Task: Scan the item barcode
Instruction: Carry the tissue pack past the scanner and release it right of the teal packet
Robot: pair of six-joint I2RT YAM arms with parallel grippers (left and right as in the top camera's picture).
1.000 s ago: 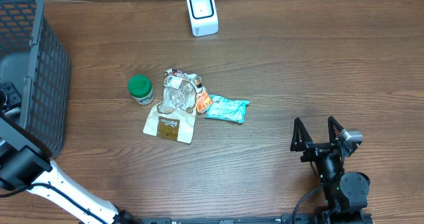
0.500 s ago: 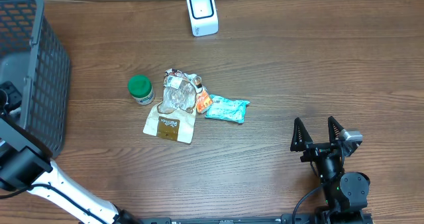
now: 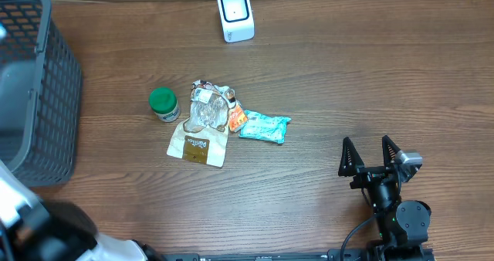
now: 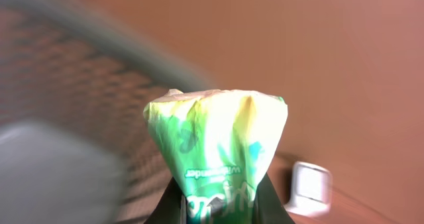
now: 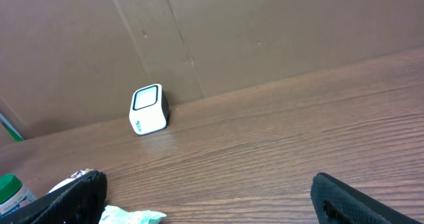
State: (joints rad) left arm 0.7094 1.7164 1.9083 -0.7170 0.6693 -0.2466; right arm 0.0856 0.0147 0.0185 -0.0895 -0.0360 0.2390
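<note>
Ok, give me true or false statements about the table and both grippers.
1. The left gripper is shut on a green and yellow packet. True.
2. The right gripper holds the teal packet. False: open and empty; that packet lies on the table.
3. The white scanner stands near the table's far edge. True.
4. The green-lidded jar sits inside the grey basket. False: it stands outside the basket, beside the brown pouch.

Gray mesh basket (image 3: 58, 83) at far left of the wooden counter (image 3: 347, 76). White scanner (image 3: 235, 14) at back edge. Mid-counter: green-lidded jar (image 3: 164, 103) just beside a brown pouch (image 3: 198, 146), clear bag (image 3: 207, 110) and teal packet (image 3: 265, 127), piled together. Right pincer (image 3: 366, 141) spread wide, front right.
</note>
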